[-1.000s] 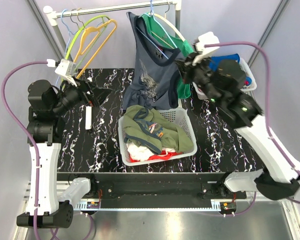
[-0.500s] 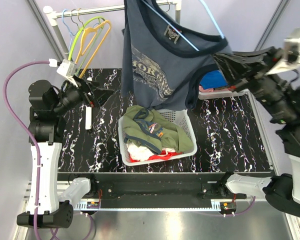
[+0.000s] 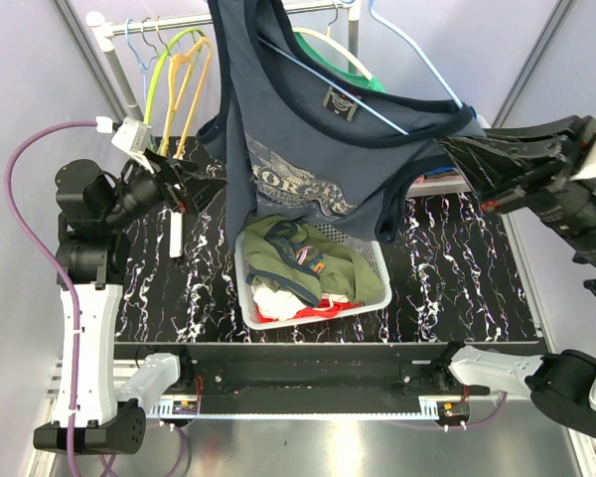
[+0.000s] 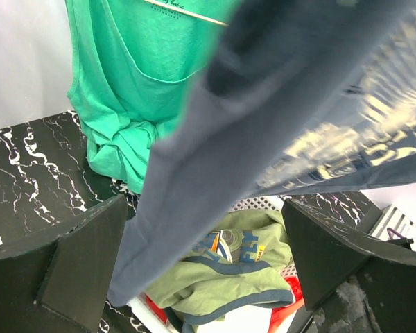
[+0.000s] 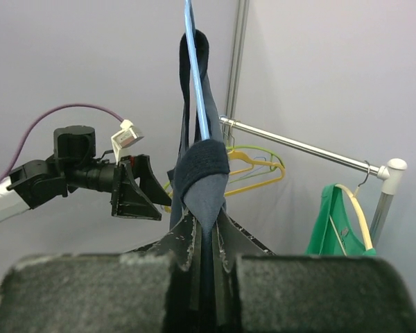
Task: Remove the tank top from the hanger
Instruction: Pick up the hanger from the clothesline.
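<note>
The right jaws are clamped on a strap of the tank top (image 3: 318,149) where it wraps the end of the blue hanger (image 5: 196,69). They hold both, tilted, high above the bench (image 3: 457,278). The hem hangs over the basket (image 3: 318,314) of clothes. The left jaws stand wide apart at the bench's left, facing the tank top's left edge. A green top (image 4: 118,90) hangs on the far rail (image 5: 298,142).

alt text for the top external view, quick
The right gripper holds a navy tank top on a blue hanger above a white basket of clothes on a black marbled table. The left gripper hangs open beside it.
</note>
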`<state>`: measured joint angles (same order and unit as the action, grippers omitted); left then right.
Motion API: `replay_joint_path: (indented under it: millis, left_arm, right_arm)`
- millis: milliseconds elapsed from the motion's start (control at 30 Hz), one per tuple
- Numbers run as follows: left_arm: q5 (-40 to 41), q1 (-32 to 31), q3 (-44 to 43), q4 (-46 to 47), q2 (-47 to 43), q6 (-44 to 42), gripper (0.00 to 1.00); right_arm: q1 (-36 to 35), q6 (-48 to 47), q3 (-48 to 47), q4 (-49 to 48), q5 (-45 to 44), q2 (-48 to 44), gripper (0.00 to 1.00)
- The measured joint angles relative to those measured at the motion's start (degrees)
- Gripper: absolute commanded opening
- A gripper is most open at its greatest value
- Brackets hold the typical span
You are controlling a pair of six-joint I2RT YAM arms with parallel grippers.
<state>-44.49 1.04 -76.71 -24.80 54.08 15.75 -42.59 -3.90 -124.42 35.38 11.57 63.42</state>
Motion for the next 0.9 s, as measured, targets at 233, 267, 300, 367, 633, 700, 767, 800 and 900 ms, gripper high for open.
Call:
replay_joint_path:
  millis: [233,267,300,367,633,700,767,800,900]
  left_arm:
    - [-0.04,0.0,0.0,0.5,0.0,0.39,0.99]
    - [-0.04,0.0,0.0,0.5,0.0,0.39,0.99]
    - [-0.04,0.0,0.0,0.5,0.0,0.39,0.99]
    - [-0.02,0.0,0.02,0.52,-0.02,0.39,0.99]
    - [0.02,0.0,0.28,0.52,-0.15,0.39,0.99]
    - [0.04,0.0,0.28,0.52,-0.15,0.37,0.99]
    - [0.07,0.0,0.28,0.5,-0.15,0.28,0.99]
    - [0.15,0.0,0.28,0.46,-0.24,0.09,0.99]
    - [0.48,0.0,0.22,0.28,-0.66,-0.94,0.99]
  right_arm:
    - [0.0,1.64,-4.17,0.94,1.03,-1.09,0.0]
    - [0.0,1.88,-4.66,0.94,1.18,-1.53,0.0]
    - [0.0,2.12,-5.07,0.9,1.27,-2.01,0.0]
    - [0.0,2.36,-5.31,0.83,1.42,-3.15,0.0]
    - [0.0,2.8,0.42,0.37,0.96,-8.0,0.0]
    - [0.0,2.84,2.97,0.42,0.74,-8.68,0.0]
    - [0.0,2.91,5.44,1.07,0.35,-9.11,0.0]
    - [0.0,2.91,7.43,1.42,0.13,-9.38,0.0]
    - [0.0,2.93,13.05,3.26,-0.11,-10.27,0.0]
